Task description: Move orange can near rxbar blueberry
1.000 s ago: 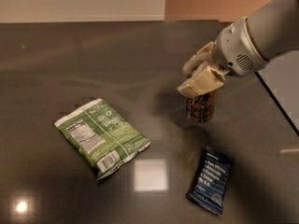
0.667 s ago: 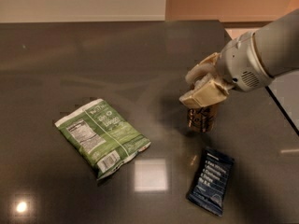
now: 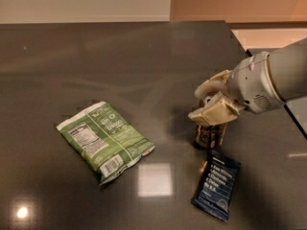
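The orange can (image 3: 209,136) stands upright on the dark table (image 3: 120,61), right of centre, with its silver top between my fingers. My gripper (image 3: 209,102) comes in from the right on a white arm and is opening around the can's upper part, with one cream finger (image 3: 213,114) in front of the can and one behind it. The rxbar blueberry (image 3: 217,184), a flat navy wrapper with pale text, lies just in front of the can; its far end is almost at the can's base.
A green snack bag (image 3: 104,140) lies flat on the table's left-centre. The table's right edge (image 3: 268,87) runs just behind my arm, with pale floor beyond. Bright light reflections sit on the tabletop near the front.
My gripper and the orange can have moved toward the front and slightly right, closer to the rxbar blueberry. The bag and the bar have not moved.
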Controlling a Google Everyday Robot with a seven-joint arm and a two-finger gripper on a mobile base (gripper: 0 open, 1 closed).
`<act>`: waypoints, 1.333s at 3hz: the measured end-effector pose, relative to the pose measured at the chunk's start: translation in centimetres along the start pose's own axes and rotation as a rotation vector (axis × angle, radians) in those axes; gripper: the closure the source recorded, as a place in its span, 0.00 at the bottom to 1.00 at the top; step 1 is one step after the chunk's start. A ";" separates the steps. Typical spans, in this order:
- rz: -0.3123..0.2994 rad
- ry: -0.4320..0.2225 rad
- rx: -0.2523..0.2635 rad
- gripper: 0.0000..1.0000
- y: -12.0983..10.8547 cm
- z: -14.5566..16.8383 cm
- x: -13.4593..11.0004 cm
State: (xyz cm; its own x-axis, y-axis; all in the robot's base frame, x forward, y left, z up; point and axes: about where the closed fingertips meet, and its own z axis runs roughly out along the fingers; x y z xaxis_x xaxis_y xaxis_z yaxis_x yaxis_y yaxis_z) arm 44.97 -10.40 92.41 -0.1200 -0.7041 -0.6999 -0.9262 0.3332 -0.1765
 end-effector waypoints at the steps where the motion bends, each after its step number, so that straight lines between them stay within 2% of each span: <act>1: 0.008 -0.002 0.015 0.59 0.1 0.2 1.1; 2: 0.014 -0.007 0.038 0.35 -0.2 0.2 1.7; 3: 0.009 -0.006 0.041 0.11 -0.1 0.1 1.5; 4: 0.006 -0.006 0.042 0.00 0.0 0.1 1.3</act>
State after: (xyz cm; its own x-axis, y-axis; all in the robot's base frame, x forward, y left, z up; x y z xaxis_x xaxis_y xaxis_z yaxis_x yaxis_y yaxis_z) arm 44.85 -11.29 91.41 -0.1232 -0.6984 -0.7050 -0.9096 0.3635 -0.2011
